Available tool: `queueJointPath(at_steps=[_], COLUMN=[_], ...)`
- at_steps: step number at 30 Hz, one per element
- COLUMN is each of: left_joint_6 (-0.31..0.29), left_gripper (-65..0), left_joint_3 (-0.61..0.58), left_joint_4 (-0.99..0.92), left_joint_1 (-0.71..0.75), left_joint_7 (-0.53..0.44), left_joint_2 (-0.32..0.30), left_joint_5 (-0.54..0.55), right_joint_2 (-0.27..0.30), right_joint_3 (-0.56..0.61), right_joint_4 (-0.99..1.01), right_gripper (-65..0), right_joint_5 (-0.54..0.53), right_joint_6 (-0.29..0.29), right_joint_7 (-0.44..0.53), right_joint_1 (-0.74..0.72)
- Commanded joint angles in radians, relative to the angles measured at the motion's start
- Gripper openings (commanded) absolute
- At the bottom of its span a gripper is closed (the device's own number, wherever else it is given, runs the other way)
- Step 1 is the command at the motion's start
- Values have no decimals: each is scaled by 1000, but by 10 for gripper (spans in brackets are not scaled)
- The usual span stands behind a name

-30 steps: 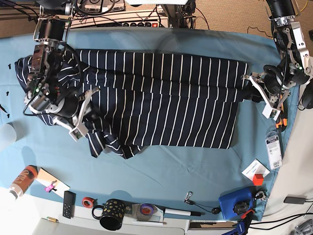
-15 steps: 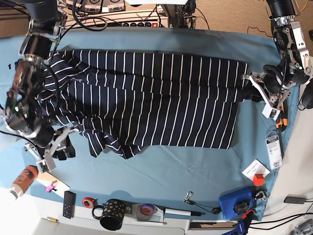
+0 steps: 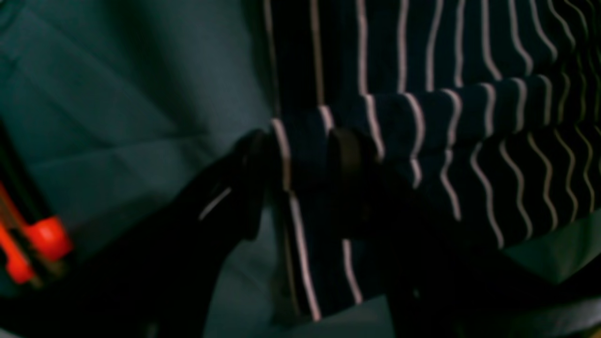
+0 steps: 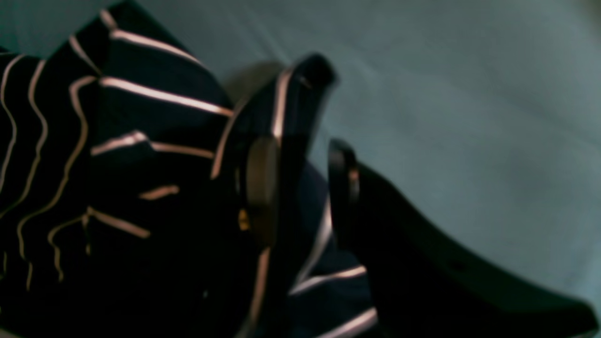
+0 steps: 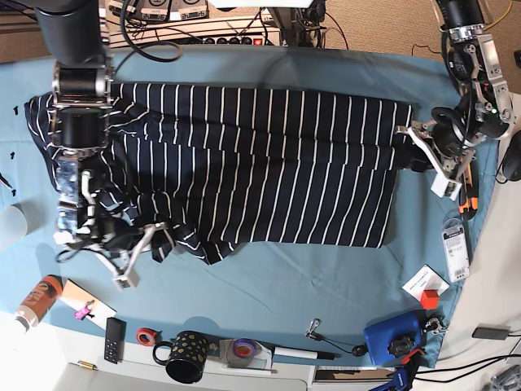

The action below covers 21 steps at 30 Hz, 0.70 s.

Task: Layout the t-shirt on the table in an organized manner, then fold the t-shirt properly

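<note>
Base view: the t-shirt is lying spread across the middle of the table, its striped body mostly flat, with a rumpled flap hanging toward the near edge at the end by the right arm. The right gripper is sitting at that rumpled corner now, nearer the front of the table than a second ago, when it was over the sleeve area further in; half a second ago it had swung out past the cloth's end, and the fabric there has stayed almost where it was. From its wrist camera, the right gripper is part open over a fold of striped cloth.

At the other end, the left gripper is staying almost where it was, at the shirt's edge. Its wrist camera is showing the left gripper part open over the edge of the t-shirt, with bare table beside it.
</note>
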State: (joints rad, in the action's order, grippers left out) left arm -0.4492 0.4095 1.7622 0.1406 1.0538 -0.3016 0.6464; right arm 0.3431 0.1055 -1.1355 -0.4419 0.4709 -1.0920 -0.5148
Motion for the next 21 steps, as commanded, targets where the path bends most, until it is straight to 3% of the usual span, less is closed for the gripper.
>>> queueJointPath(at_steps=[1,4,7,8,12,21], left_joint_6=[-4,-4,-4,-4,-4,-4], left_gripper=[-420,-420,-420,-420,-420,-420], left_joint_3=[5,5,5,5,5,5], left_joint_4=[16,16,16,16,16,16], left_joint_1=[-10,-10,-10,-10,-10,-10], left_joint_7=[-16,-16,-15,-15,-16,-15], left_joint_2=[-8,-6,-6,-6,-6,-6], left_joint_5=[12,11,11,11,11,11], right_joint_2=[5,-19,-30,-30,-27,-16], right_joint_3=[-5,-5,-5,-5,-9,-116], right_joint_4=[-6,1,0,0,-12,-146], right_gripper=[-467,-476,-629,-650,-650,-650], right_joint_5=[5,34,58,75,153,159], right_joint_6=[2,1,-26,-27,-26,-26], right_joint_7=[35,32,6,7,65,102], right_joint_1=[-33,-32,-34,-34,-34,-34])
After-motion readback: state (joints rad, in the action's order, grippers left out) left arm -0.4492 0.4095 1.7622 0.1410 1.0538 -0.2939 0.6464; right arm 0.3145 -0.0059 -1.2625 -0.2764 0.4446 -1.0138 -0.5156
